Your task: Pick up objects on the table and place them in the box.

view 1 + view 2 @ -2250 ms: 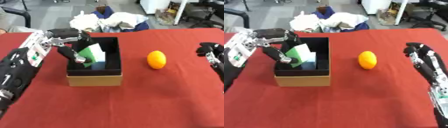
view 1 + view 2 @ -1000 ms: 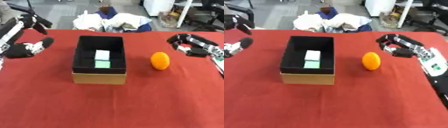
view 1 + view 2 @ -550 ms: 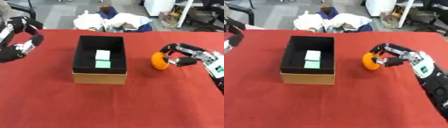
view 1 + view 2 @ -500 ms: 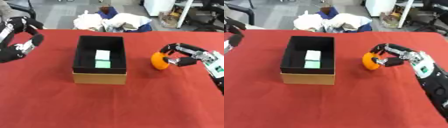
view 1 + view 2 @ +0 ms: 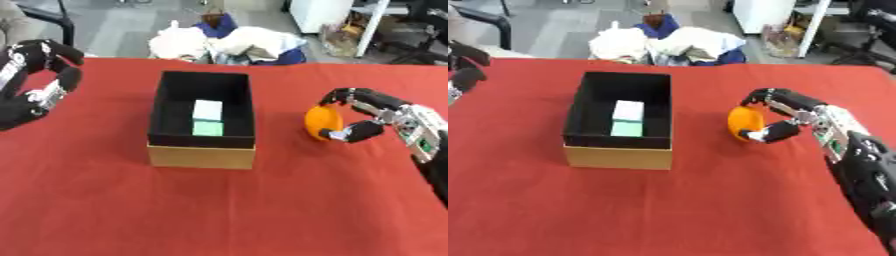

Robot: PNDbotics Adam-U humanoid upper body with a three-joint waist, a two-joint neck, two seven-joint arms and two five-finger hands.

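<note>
Orange round fruit [image 5: 322, 121] sits cupped in the right hand [image 5: 374, 116] (fingers curled round it); lift straight before crossing to the black-lined cardboard box [image 5: 202, 150].

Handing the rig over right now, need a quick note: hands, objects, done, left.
Right hand: fingers and thumb curled round the orange, which sits on the red table right of the box; not visibly lifted.
Left hand: at the left edge, fingers curled, holding nothing.
Done: a pale carton and a green one lie inside the box.
Left: lift the orange, carry it over the box, release. No other loose objects visible on the table.
</note>
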